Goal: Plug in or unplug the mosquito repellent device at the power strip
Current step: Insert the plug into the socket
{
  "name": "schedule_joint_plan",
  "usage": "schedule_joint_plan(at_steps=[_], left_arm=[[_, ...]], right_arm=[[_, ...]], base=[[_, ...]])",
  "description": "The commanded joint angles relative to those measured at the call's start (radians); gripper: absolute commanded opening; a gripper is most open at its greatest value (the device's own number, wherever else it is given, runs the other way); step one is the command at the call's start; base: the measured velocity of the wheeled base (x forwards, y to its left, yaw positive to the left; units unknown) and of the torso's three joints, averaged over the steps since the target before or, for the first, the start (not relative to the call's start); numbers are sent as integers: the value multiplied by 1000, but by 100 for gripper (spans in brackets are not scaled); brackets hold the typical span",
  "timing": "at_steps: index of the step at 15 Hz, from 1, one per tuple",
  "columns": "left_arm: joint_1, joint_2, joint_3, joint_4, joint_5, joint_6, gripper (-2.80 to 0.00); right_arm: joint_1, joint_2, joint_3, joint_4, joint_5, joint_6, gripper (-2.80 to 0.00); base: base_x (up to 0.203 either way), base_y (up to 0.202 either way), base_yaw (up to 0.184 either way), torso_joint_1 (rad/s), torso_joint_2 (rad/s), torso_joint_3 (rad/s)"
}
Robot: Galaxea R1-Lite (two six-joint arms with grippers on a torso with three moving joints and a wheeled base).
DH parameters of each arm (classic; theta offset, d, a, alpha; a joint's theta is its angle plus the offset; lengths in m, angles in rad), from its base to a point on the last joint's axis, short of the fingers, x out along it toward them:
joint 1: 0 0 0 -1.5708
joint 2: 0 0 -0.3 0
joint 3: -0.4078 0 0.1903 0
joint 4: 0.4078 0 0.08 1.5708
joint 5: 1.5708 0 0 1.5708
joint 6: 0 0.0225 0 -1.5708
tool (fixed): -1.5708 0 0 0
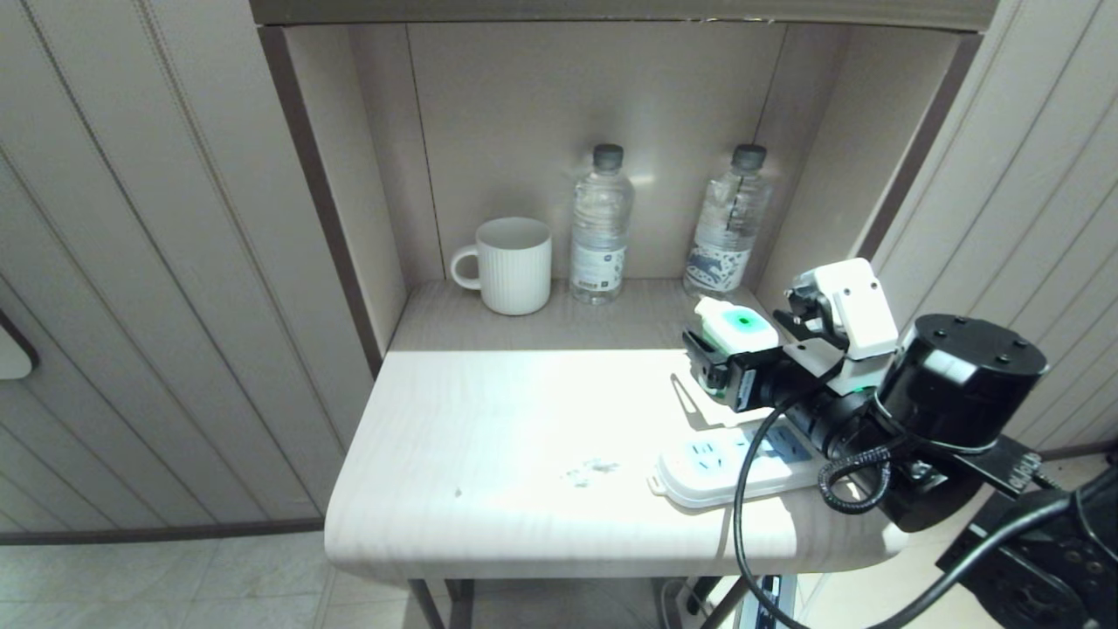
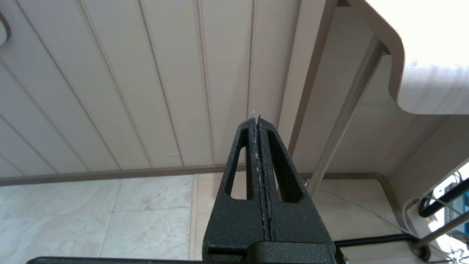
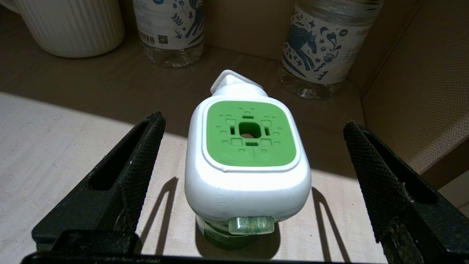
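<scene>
A pale wooden bench (image 1: 489, 454) sits in a wall alcove. The mosquito repellent device (image 1: 738, 330) (white head, green centre) stands upright on the bench near its right side, unplugged, just behind the white power strip (image 1: 712, 467). The right claw (image 1: 729, 362) has its fingers (image 3: 135, 172) spread wide either side of the device, not touching it. At the alcove's back stand a ribbed white mug (image 1: 511, 265) and two water bottles (image 1: 600, 225). The left claw (image 2: 258, 123) is held nearly level off to the left of the bench with its fingers pressed together, holding nothing.
</scene>
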Motion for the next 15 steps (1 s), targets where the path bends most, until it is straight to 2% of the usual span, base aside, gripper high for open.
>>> schedule_joint_plan(at_steps=[1, 8, 9, 15], left_arm=[[0, 0, 1, 0, 0, 0, -280], [0, 0, 0, 0, 0, 0, -280], [0, 0, 1, 0, 0, 0, -280], [0, 0, 0, 0, 0, 0, -280]], right_arm=[[2, -1, -5, -7, -3, -1, 0], [0, 0, -14, -5, -8, 3, 0], [0, 1, -16, -5, -9, 3, -280], [-1, 6, -10, -5, -9, 3, -280]], base=[[0, 0, 0, 0, 0, 0], [0, 0, 0, 0, 0, 0], [0, 0, 0, 0, 0, 0], [0, 0, 0, 0, 0, 0]])
